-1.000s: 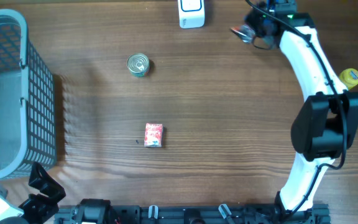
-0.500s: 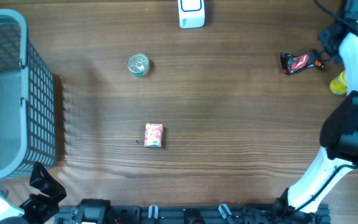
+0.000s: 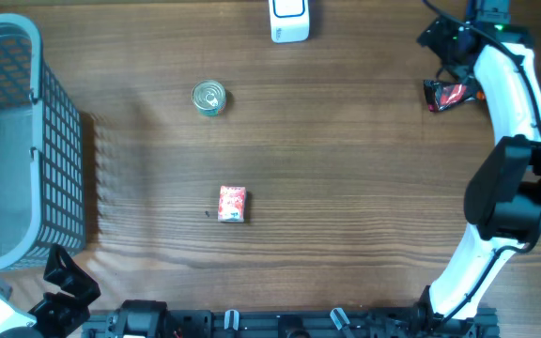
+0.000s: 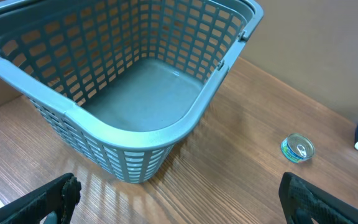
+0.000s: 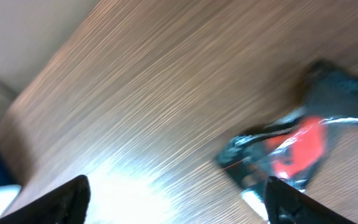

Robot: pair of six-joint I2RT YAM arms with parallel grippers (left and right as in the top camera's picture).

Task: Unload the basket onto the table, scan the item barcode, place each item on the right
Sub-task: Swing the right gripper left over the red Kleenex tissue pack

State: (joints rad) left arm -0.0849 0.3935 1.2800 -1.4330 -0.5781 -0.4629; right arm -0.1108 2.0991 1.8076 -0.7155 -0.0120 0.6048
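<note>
Our right gripper [image 5: 178, 190] gaped empty beside the packet [image 3: 451, 94], well right of the scanner [image 3: 289, 21]; left gripper [image 4: 179, 186] was open too; we had just put the packet down.

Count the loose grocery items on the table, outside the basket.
4: a tin can left of centre, a red box mid-table, a black-and-red packet at the far right beside the right arm, and a yellow can hidden under it. The arm may hide more.
</note>
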